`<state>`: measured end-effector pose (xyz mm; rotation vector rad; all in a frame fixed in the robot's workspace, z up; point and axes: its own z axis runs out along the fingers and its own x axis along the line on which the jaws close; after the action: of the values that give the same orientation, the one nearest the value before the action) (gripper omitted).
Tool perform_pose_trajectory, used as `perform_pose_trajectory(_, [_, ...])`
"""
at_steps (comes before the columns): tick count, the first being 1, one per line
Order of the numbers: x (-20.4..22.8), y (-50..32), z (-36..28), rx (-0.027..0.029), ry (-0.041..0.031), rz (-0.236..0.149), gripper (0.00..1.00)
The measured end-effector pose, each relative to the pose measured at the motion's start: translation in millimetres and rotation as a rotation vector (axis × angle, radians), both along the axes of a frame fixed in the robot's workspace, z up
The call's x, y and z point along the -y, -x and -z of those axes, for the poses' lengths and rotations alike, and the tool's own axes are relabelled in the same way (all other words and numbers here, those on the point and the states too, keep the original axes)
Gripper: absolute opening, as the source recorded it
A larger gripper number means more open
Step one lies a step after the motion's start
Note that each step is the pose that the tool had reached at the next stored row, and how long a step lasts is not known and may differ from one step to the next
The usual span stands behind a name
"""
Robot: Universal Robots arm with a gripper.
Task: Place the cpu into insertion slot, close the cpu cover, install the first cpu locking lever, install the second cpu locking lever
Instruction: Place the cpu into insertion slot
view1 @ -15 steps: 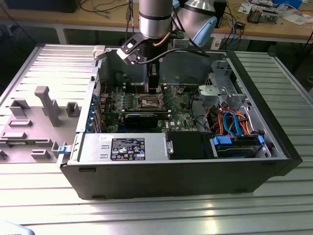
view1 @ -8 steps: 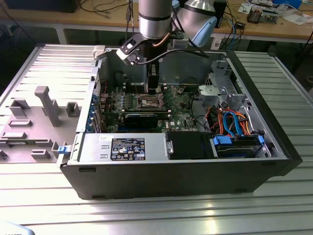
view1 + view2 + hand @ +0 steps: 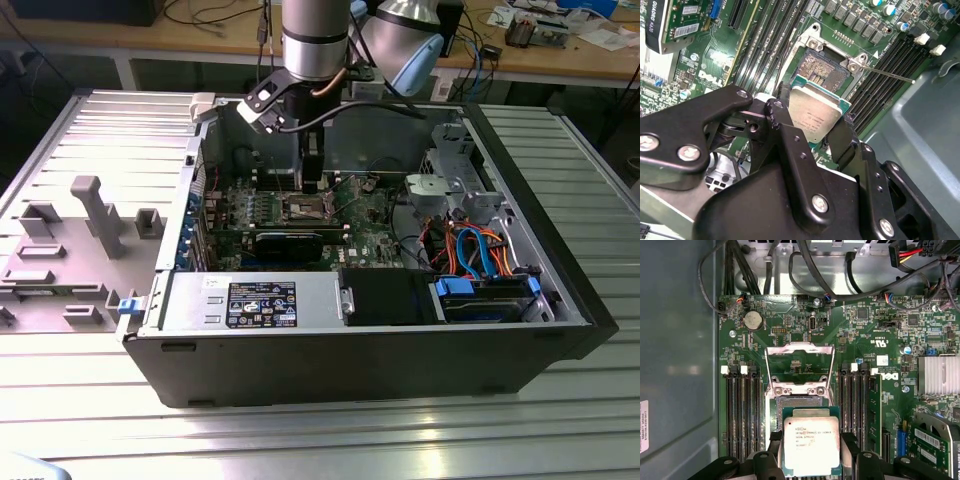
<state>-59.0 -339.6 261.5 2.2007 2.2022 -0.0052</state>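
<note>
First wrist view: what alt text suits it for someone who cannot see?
The robot's black hand grips the cpu, a silvery square chip, over the uncovered insertion slot and not yet seated in it. The cpu cover stands swung open beyond the slot, with black memory slots on either side on the green circuit board.

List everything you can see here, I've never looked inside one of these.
computer case: one, black, open, on the table
table: one, silver, ribbed
circuit board: one, green, inside the case
insertion slot: one, tan-gold, mid-board, bare
cpu cover: one, silver, tilted up open
cpu: one, silvery, held over the slot
memory slots: two banks, black, flanking the slot
coin battery: one, silver, on the board
cables: several, blue and orange, exterior view's right
arm: one, silver-grey, overhead
claw: one, black, shut on the cpu
</note>
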Motion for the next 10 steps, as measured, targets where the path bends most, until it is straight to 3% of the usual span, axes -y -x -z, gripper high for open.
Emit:
perform_pose_trajectory(3, [0.0,0.2,0.4,0.0000,0.0000,0.000,0.55])
perform_pose_trajectory(5, [-0.3,3.0,8.9,0.0000,0.0001,0.000,0.55])
perform_pose_trajectory(10, [-0.7,3.1,9.3,0.0001,-0.0001,0.000,0.55])
